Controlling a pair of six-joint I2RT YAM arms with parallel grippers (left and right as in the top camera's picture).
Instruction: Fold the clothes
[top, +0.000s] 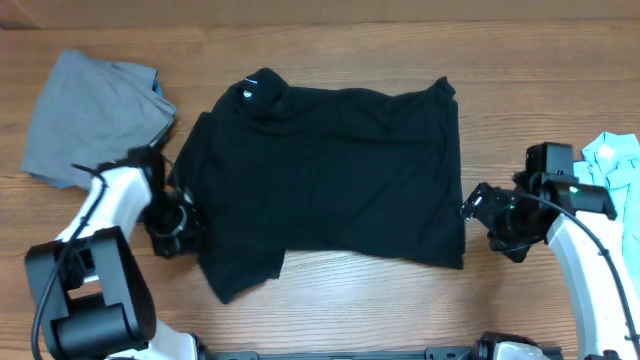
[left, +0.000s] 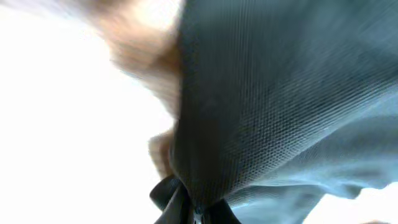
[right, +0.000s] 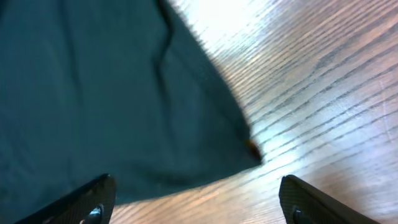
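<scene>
L gripper (top: 172, 228): jaws together, clamped on left edge of large black short-sleeved cloth shirt (top: 330, 180). R gripper (top: 478, 210): jaws apart, nothing held, over wooden table (top: 380, 300) just beside shirt's right corner. Shirt spread mid-table. Crumpled grey cloth garment (top: 85, 120) far left; light-blue cloth garment (top: 612, 165) at right edge.

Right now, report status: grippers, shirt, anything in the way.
Left gripper shut on black shirt, left edge. Right gripper open at shirt's right corner, not gripping. Grey garment and light-blue garment off to the sides.
</scene>
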